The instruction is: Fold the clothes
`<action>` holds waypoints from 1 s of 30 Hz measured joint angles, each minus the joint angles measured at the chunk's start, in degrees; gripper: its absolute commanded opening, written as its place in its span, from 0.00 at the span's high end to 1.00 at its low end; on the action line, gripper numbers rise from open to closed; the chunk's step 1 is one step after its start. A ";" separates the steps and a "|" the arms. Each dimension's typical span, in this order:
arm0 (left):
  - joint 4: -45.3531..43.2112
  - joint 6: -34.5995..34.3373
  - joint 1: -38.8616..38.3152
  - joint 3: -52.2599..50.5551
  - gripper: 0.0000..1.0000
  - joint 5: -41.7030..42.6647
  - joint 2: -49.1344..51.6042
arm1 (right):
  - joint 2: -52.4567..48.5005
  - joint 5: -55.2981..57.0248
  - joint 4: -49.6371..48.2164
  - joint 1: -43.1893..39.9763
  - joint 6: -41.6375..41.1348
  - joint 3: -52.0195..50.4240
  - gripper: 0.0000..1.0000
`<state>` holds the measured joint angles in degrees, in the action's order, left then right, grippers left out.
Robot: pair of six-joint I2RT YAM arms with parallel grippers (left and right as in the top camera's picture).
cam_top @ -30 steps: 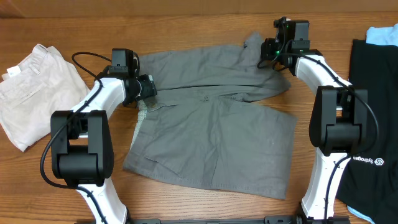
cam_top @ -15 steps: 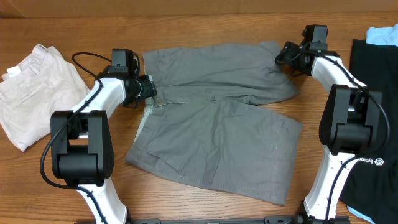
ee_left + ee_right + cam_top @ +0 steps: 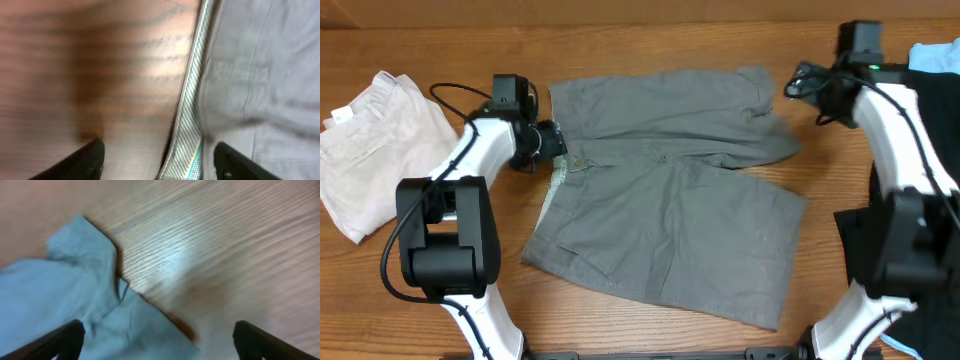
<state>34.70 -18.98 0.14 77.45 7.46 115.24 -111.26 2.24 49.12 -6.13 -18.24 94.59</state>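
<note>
Where they lie flat in the middle, the mid-grey cotton shorts (image 3: 670, 210) point their waistband left, between the left gripper's (image 3: 555, 140) parted fingers; the right gripper (image 3: 798, 84), jaws wide, hangs just past the far-right leg; pale beige folded shorts (image 3: 370, 140) lie further left.

Wood table (image 3: 650, 40) in front of me. Grey shorts (image 3: 670, 210) spread flat mid-table, waistband toward my left, legs toward my right. Beige shorts (image 3: 370, 150) at far left, apart from the grey. Black garment (image 3: 950, 120) at right edge, blue cloth (image 3: 935, 55) at its far corner.
</note>
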 measured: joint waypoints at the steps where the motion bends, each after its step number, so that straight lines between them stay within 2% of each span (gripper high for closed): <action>1: 3.48 0.11 0.26 2.05 0.20 -0.07 -0.04 | 2.03 -0.24 3.63 -0.52 0.04 0.28 0.00; 3: 7.45 0.37 0.44 4.68 0.18 -0.07 -0.68 | 4.46 -1.31 8.48 -1.73 0.00 0.31 0.00; 8: 24.79 0.76 0.59 9.31 0.16 0.48 -6.78 | 5.49 -7.17 20.94 -6.84 0.00 0.20 0.00; 11: 35.95 0.70 0.48 9.68 0.15 1.03 -9.33 | 5.46 -9.14 25.51 -9.77 -0.04 0.15 0.00; 15: 44.81 0.68 0.22 9.68 0.16 1.36 -9.38 | 5.46 -10.49 30.42 -12.76 0.07 0.11 0.00; 22: 46.16 0.72 0.04 8.66 0.16 1.75 -10.49 | 11.04 -11.87 30.38 -14.01 0.04 -5.27 0.00; 30: 38.73 0.50 -3.17 -1.16 0.11 1.97 -25.44 | 28.72 -15.37 25.00 -13.73 -0.85 -20.76 0.00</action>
<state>73.43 -18.48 -3.03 76.29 9.43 89.80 -82.54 -13.13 74.13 -19.86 -19.09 73.82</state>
